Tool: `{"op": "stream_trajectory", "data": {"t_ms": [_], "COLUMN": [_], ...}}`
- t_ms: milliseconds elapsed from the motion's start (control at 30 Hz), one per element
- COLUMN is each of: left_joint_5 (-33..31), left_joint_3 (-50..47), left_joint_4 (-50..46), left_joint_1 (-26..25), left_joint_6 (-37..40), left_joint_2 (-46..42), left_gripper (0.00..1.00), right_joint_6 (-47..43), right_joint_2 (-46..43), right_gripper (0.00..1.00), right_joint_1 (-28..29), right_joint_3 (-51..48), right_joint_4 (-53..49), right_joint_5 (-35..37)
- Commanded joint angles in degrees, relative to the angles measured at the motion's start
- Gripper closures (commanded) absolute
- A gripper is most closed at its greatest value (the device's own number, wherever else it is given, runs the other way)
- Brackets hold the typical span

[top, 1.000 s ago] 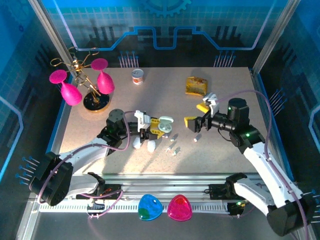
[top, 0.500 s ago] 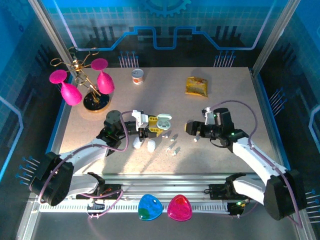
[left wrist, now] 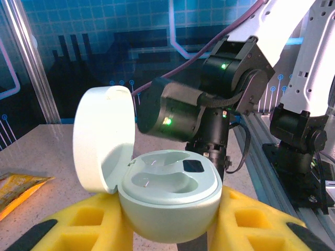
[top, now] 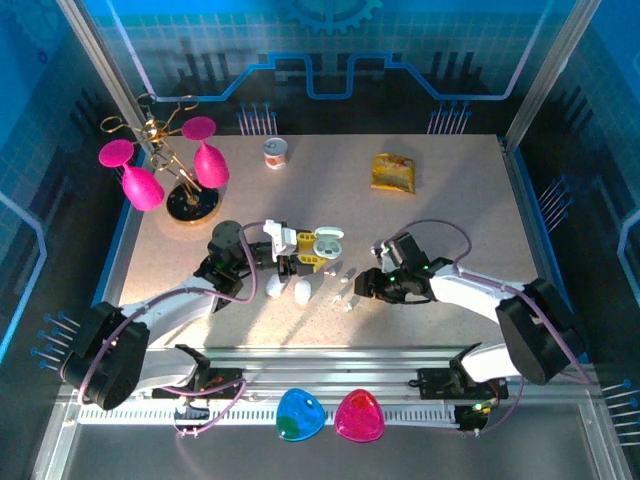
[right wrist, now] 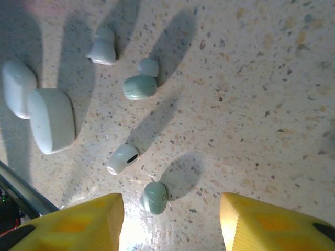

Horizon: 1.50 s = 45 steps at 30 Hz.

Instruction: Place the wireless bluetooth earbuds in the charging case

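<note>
A small pale-green earbud (right wrist: 153,197) lies on the table (right wrist: 251,104). It sits in the gap between the two yellow pads (right wrist: 78,222) of the right gripper (right wrist: 171,222), closer to one pad than the other. It looks like a little egg. Its long way runs forward, the way the fingers reach, tipped a bit to one side.

A white earbud (right wrist: 123,159) lies just ahead of it. It is slanted, with its dark end turned forward. More earbuds (right wrist: 140,86) sit farther ahead, and two shut cases (right wrist: 51,120) lie out past the nearer pad.

The right pads are wide apart and hold nothing. The left gripper (left wrist: 168,238) has its pads pressed on both sides of the case (left wrist: 170,193). The lid (left wrist: 102,138) stands open, and the hollows (left wrist: 157,180) face up.

I think the job now is to pick up the green one. First slide sideways until it is in the middle of the gap. Then go straight down and close slowly across its short way, so it does not pop out. Try not to bump the white one.
</note>
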Motion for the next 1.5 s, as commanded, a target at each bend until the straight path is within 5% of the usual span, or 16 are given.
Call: {"op": "stream_trajectory", "data": {"t_ms": [0, 567, 1467], "left_joint_5": [0.90, 0.82, 1.67], "left_joint_3": [-1.16, -1.51, -0.99], "left_joint_4": [1.21, -1.10, -0.63], "left_joint_1": [0.44, 0.45, 0.43], "left_joint_6": [0.01, 0.63, -0.12], "left_joint_2": [-0.67, -2.55, -1.34], "left_gripper": [0.81, 0.81, 0.81], "right_joint_6": [-0.03, -3.09, 2.44], "right_joint_2": [1.93, 12.21, 9.79], "right_gripper": [0.53, 0.61, 0.64], "right_joint_1": [1.82, 3.03, 7.03], "right_joint_3": [2.78, 12.04, 4.08], "right_joint_4": [-0.85, -1.88, 3.66], "right_joint_5": [0.48, 1.01, -4.35]}}
